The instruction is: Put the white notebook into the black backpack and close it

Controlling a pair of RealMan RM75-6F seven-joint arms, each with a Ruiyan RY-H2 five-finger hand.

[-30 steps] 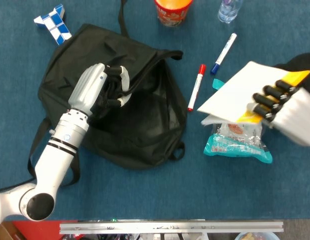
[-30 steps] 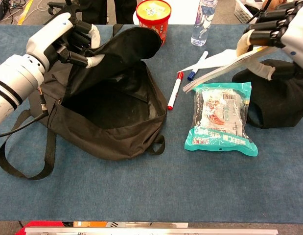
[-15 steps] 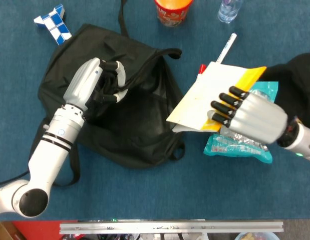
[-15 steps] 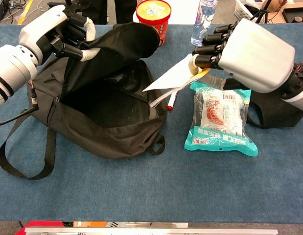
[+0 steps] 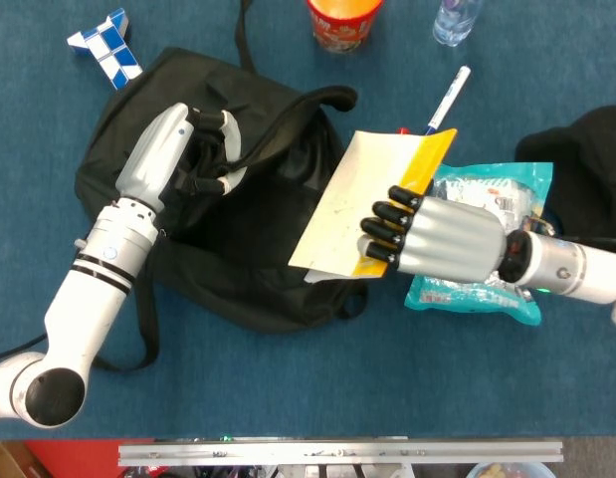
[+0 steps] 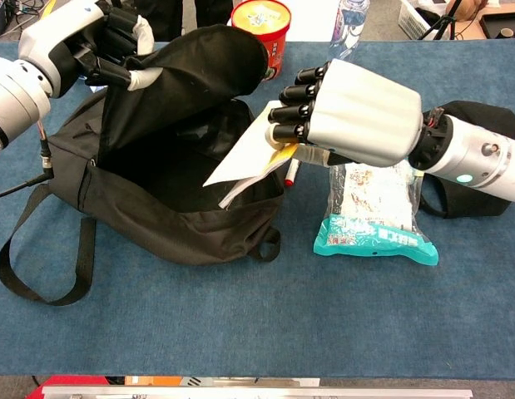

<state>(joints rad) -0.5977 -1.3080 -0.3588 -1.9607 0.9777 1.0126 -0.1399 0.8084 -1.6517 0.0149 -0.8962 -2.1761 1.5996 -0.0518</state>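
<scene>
over the open mouth of the backpack (image 6: 182, 208) the right hand (image 5: 437, 239) now grips the notebook (image 5: 362, 204), fingers wrapped over its yellow-edged side; a second ago it was out past the snack packet (image 6: 373, 216), well clear of the bag. the notebook's lower corner is tilted down at the opening but has not gone inside. the left hand (image 6: 107, 37) has raised the flap (image 6: 190, 71) higher, fingers closed around its edge, so the mouth gapes wider. judging by this, insertion is the step in hand; closing the bag comes after.
</scene>
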